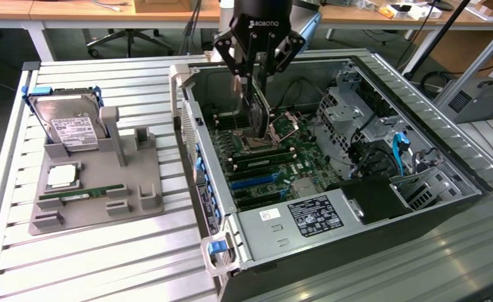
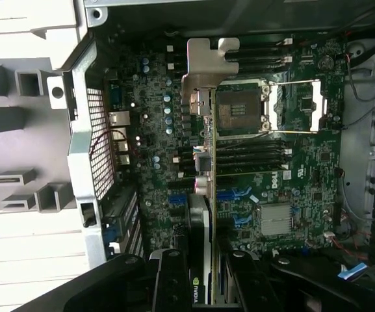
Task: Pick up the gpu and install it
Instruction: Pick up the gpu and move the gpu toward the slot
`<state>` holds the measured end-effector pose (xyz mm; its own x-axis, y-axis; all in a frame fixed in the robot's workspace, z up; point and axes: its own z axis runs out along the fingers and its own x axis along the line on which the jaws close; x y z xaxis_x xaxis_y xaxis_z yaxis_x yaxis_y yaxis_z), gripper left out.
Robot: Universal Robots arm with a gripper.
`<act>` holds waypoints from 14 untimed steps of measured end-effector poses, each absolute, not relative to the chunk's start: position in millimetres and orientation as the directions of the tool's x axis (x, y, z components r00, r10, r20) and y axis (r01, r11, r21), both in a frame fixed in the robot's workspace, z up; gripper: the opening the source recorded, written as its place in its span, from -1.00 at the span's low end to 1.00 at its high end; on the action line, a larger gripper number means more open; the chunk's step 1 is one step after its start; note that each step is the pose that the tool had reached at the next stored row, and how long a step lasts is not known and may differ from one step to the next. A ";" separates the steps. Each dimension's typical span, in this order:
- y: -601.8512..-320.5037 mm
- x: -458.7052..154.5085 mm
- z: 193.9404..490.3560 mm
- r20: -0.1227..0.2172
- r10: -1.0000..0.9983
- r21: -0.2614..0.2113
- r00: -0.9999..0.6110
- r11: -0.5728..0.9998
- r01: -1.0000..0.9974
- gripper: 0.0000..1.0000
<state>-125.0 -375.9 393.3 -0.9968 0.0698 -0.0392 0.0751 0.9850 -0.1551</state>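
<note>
One thin, dark rectangular gpu card (image 1: 259,113) with a silvery end bracket (image 2: 203,81) hangs edge-down over the green motherboard (image 2: 304,182), at eleven o'clock of the open grey computer case (image 1: 448,157). One black two-finger gripper (image 1: 258,77) is clamped on it. It is probably light, stiff and fragile, best held by its edges.

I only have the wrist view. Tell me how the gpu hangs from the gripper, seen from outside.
Observer: The gripper is shut on the gpu, which hangs roughly upright below it, inside the open case.
Operator: Report what sits on the parts stand.
Observer: The grey stand, at the exterior view's left of the case, holds a hard drive propped on edge.
Operator: Name anything else on it.
Observer: A green memory stick stands on its long edge there.
</note>
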 end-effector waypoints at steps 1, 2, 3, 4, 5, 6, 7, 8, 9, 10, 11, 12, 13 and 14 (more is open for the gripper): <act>-375.9 -125.0 392.9 -0.039 0.070 -0.155 -0.997 0.985 0.075 -0.47; -375.9 -125.0 392.5 -0.039 0.070 -0.155 -0.997 0.985 0.075 -0.47; -375.9 -124.9 392.0 -0.039 0.070 -0.156 -0.997 0.985 0.075 -0.47; -375.8 -124.7 391.6 -0.039 0.070 -0.156 -0.997 0.985 0.075 -0.47; -375.9 -124.1 391.2 -0.039 0.070 -0.156 -0.997 0.985 0.075 -0.47; -375.9 -123.3 390.8 -0.039 0.070 -0.156 -0.997 0.985 0.075 -0.47; -375.9 -122.1 390.3 -0.039 0.070 -0.157 -0.997 0.985 0.075 -0.47; -375.9 -120.8 389.7 -0.039 0.070 -0.157 -0.997 0.985 0.075 -0.47; -375.9 -120.2 389.4 -0.039 0.070 -0.157 -0.997 0.985 0.075 -0.47; -375.9 -119.5 389.0 -0.039 0.070 -0.157 -0.997 0.985 0.075 -0.47; -375.9 -118.6 388.8 -0.039 0.070 -0.158 -0.997 0.985 0.075 -0.47; -375.9 -118.0 388.5 -0.039 0.070 -0.158 -0.997 0.985 0.075 -0.47; -375.9 -117.2 388.1 -0.039 0.070 -0.158 -0.997 0.985 0.075 -0.47; -375.9 -116.7 387.8 -0.039 0.070 -0.158 -0.997 0.985 0.075 -0.47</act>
<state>-116.7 -375.9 387.8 -0.9968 0.0696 -0.0394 0.0750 0.9846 -0.1582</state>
